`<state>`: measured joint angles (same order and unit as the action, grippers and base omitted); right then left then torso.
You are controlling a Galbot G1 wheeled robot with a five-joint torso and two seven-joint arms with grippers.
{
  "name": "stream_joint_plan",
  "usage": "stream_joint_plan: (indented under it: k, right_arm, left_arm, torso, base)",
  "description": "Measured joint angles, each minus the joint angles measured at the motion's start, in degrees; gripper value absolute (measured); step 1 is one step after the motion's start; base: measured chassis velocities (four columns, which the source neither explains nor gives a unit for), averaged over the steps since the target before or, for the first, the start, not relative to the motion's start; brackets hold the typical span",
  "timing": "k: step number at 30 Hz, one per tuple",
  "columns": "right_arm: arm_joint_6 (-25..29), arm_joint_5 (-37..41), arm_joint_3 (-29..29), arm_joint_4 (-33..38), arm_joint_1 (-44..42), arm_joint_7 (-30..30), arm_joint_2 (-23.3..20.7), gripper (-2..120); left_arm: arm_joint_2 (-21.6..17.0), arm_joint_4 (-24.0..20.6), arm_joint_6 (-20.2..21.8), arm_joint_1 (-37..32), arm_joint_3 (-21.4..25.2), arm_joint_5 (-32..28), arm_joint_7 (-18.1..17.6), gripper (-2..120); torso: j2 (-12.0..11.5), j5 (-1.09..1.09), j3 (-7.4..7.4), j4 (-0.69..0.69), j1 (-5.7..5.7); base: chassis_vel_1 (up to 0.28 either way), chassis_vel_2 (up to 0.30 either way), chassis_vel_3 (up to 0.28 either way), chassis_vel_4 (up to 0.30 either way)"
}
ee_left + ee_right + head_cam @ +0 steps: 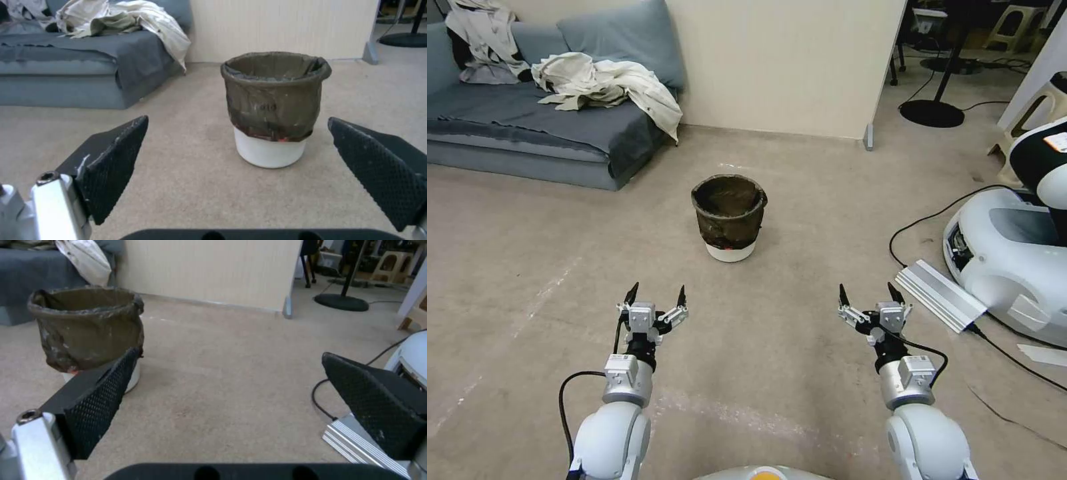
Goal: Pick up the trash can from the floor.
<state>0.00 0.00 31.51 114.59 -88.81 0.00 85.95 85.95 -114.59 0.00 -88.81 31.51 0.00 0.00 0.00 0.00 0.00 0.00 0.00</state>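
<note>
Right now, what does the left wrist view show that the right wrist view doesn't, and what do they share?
Only the left wrist view shows most of the pile of pale clothes spread on the grey sofa, and the trash can standing whole between the left gripper and its open fingers. Only the right wrist view shows the ribbed metal power adapter, the black cable and the open right gripper. Both show the trash can upright on the floor before the cream wall.

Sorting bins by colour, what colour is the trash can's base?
White, below the dark bag; the trash can shows best in the left wrist view.
</note>
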Motion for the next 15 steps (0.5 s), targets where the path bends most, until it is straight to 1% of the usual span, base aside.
stream_joint_plan:
  k: [15]
  right_arm:
    - [0.0, 0.0, 0.0, 0.0, 0.0, 0.0, 0.0, 100]
  left_arm:
    - [0.0, 0.0, 0.0, 0.0, 0.0, 0.0, 0.0, 100]
  torso:
    - [0.0, 0.00, 0.00, 0.00, 0.00]
  base:
    - [0.000, 0.000, 0.000, 0.000]
